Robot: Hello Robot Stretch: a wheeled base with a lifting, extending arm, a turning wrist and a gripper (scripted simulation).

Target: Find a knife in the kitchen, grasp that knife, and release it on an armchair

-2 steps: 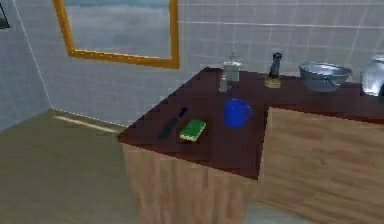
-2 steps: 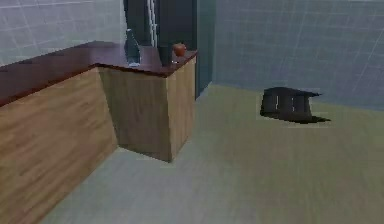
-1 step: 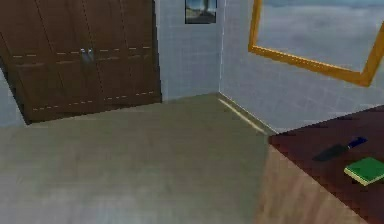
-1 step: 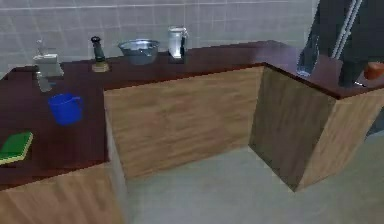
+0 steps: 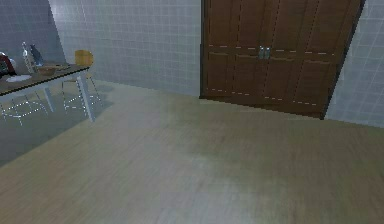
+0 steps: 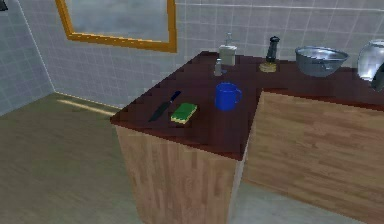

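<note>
A thin dark knife-like thing [image 6: 165, 106] lies slanted on the dark red countertop [image 6: 220, 125] in the arm side view, close to the counter's left edge. Right beside it sits a green and yellow sponge [image 6: 183, 113]. A blue cup [image 6: 228, 96] stands a little farther right on the same top.
The L-shaped wooden counter also carries a metal bowl [image 6: 320, 61], a dark pepper mill [image 6: 271, 53], a small shaker [image 6: 218, 66] and a kettle [image 6: 372, 62]. A framed window [image 6: 118, 22] hangs behind. In the forward view, dark double doors [image 5: 270, 50] stand ahead and a table [image 5: 45, 78] with chairs at left.
</note>
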